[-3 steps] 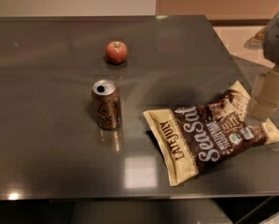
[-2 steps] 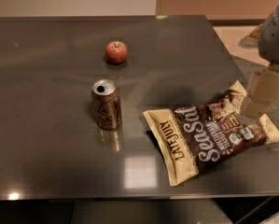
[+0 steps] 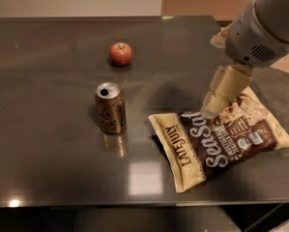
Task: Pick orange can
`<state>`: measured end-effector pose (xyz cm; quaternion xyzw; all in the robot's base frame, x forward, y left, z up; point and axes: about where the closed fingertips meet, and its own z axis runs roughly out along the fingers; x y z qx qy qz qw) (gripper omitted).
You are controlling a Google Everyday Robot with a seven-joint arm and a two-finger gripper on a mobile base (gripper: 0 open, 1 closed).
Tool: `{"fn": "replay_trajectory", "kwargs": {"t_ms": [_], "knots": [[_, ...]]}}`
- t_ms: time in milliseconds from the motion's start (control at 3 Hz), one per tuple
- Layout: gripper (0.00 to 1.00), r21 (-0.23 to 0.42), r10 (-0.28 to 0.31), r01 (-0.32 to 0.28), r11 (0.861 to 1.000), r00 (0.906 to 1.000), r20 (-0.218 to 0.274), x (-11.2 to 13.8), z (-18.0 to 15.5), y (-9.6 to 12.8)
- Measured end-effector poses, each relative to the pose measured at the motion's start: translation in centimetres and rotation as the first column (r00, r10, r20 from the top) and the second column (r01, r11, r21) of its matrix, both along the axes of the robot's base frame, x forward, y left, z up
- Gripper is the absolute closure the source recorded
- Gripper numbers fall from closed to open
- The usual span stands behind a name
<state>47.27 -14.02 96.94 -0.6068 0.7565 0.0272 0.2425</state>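
The gripper (image 3: 209, 110) is held over the upper edge of the chip bag (image 3: 221, 146), angled down-left from the arm (image 3: 260, 30); it is wide open; the orange can (image 3: 110, 108), orange-brown and silver-topped, is seen upright on the table (image 3: 47, 144), well to its left.

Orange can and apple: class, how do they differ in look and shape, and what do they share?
The orange can is a tall cylinder; the apple is round. The can is orange-brown metal with a silver top; the apple is red. Both rest on the dark table, apart from the hand, which hangs over the chip bag.
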Motion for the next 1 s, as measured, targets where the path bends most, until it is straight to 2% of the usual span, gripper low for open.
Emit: {"fn": "replay_trajectory", "kwargs": {"t_ms": [333,1000], "knots": [[0.0,0.08,-0.027,0.027,0.996,0.9996,0.004,1.5,-1.0,3.7],[0.0,0.208,-0.04,0.04,0.977,0.9992,-0.006,2.4,-2.7,11.7]]}}
